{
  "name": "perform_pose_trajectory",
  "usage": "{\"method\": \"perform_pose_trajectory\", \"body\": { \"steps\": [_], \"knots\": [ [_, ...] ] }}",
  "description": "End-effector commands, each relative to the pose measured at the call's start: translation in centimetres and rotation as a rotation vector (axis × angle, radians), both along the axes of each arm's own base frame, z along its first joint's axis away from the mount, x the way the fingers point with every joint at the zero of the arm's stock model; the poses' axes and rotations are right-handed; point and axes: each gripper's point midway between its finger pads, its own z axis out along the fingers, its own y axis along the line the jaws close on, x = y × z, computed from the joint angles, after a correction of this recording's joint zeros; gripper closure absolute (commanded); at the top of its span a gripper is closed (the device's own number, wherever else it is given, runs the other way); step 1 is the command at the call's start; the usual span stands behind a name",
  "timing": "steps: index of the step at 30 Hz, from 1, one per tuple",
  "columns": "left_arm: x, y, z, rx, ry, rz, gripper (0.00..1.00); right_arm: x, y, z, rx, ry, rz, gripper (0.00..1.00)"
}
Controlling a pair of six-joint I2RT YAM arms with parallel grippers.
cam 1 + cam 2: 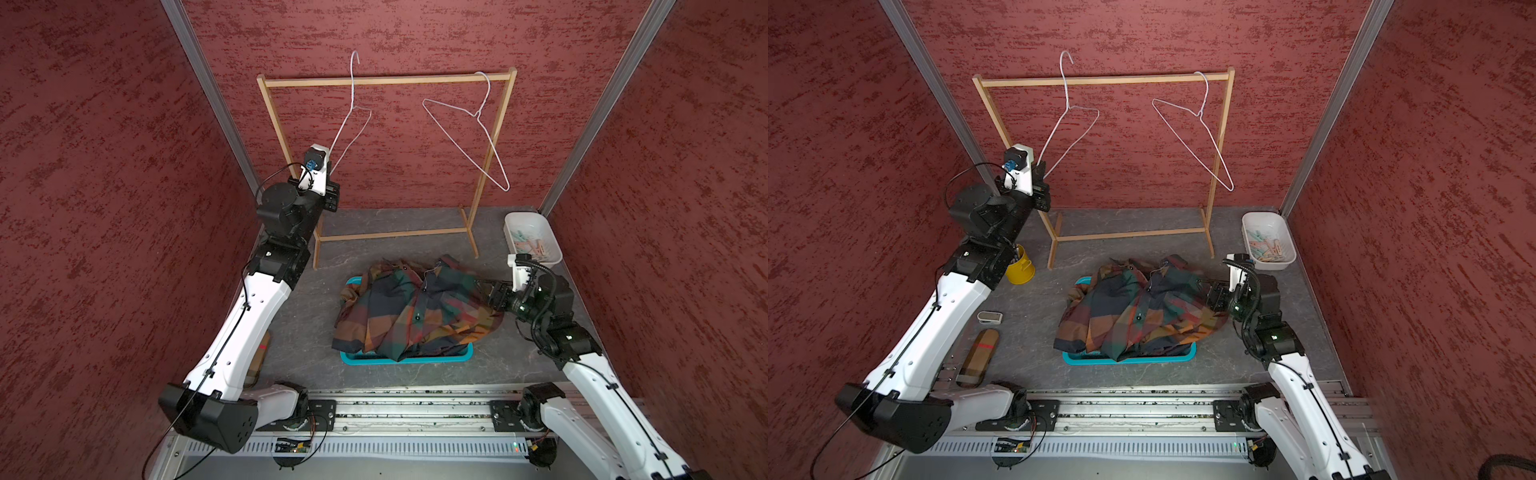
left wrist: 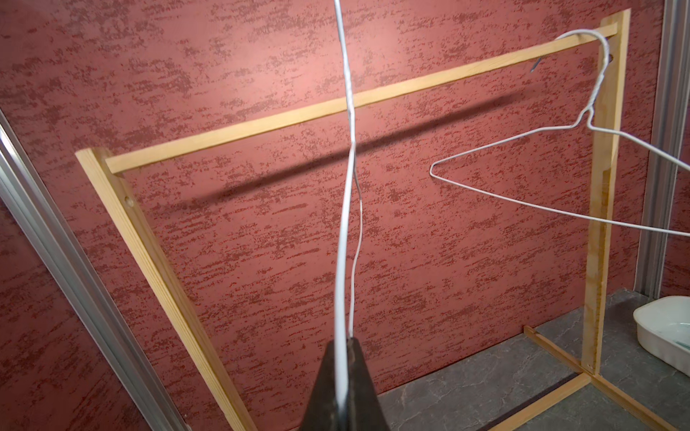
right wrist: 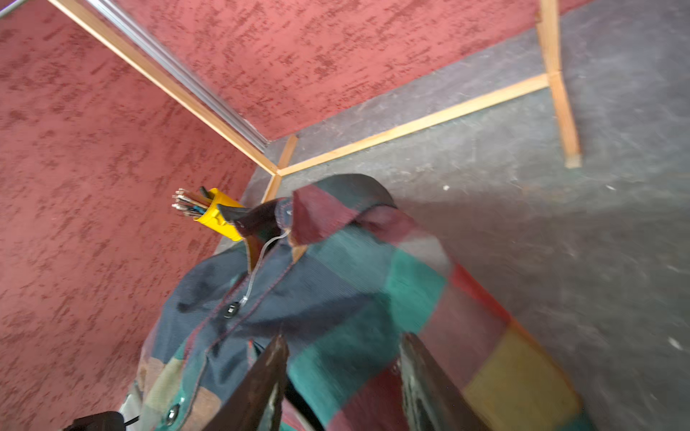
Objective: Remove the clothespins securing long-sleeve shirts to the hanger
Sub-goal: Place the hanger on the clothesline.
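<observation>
A plaid long-sleeve shirt lies crumpled in a heap over a teal tray (image 1: pixel 415 359). My right gripper (image 1: pixel 482 284) (image 3: pixel 342 337) stands open at the heap's right edge, its jaws apart just above the fabric (image 3: pixel 336 280) and holding nothing. My left gripper (image 1: pixel 330 172) (image 2: pixel 345 341) is shut on the lower corner of a bare white wire hanger (image 1: pixel 351 108) (image 2: pixel 345 224); its hook stands above the rack's top rail (image 1: pixel 386 80). Another bare hanger (image 1: pixel 478 120) hangs on the rail's right end. Pastel clothespins (image 1: pixel 532 247) (image 1: pixel 1268 245) lie in a white bin (image 1: pixel 511 220).
The wooden rack's feet (image 1: pixel 395 235) stand just behind the tray. A yellow cup (image 1: pixel 1020 266) of pens sits by the left arm, with a small white object (image 1: pixel 989 318) and a brown flat case (image 1: pixel 978 361) nearer the front. Red walls close in on three sides.
</observation>
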Motion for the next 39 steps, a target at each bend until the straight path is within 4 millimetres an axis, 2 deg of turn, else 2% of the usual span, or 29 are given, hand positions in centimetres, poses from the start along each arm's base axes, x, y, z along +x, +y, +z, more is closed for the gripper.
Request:
{"method": "perform_pose_trajectory", "body": {
  "steps": [1,4,14,15,18,20,23,28,35,39],
  "knots": [
    [0.6,0.5,0.0,-0.032,0.008,-0.001,1.0,-0.8,-1.7,0.1,-0.04,0.036,-0.07,0.44],
    [1.4,0.5,-0.7,-0.038,0.026,-0.003,1.0,-1.6,-2.9,0.2,-0.048,0.044,-0.122,0.39],
    [3.4,0.6,-3.7,-0.035,0.094,0.007,0.99,-2.8,-3.2,-2.3,0.075,0.103,-0.162,0.35],
    [3.4,0.7,-3.9,-0.036,0.098,0.01,0.96,-2.9,-3.1,-2.5,0.09,0.108,-0.162,0.35],
    [3.2,0.9,-4.1,-0.041,0.102,0.015,0.76,-3.1,-2.6,-3.2,0.169,0.121,-0.152,0.37],
    [2.9,1.0,-4.1,-0.048,0.102,0.014,0.51,-3.3,-2.4,-3.8,0.219,0.133,-0.158,0.37],
    [2.5,1.3,-4.0,-0.068,0.089,0.009,0.25,-3.5,-2.4,-4.7,0.231,0.146,-0.163,0.37],
    [1.8,1.7,-4.3,-0.083,0.093,0.005,0.01,-3.3,-2.3,-5.3,0.242,0.149,-0.163,0.37],
    [-0.4,2.2,-4.5,-0.107,0.084,0.0,0.01,-2.4,-1.4,-6.0,0.307,0.135,-0.118,0.39],
    [-2.2,2.7,-3.9,-0.125,0.066,0.004,0.01,-1.8,-0.5,-5.9,0.339,0.125,-0.062,0.45]
  ]
}}
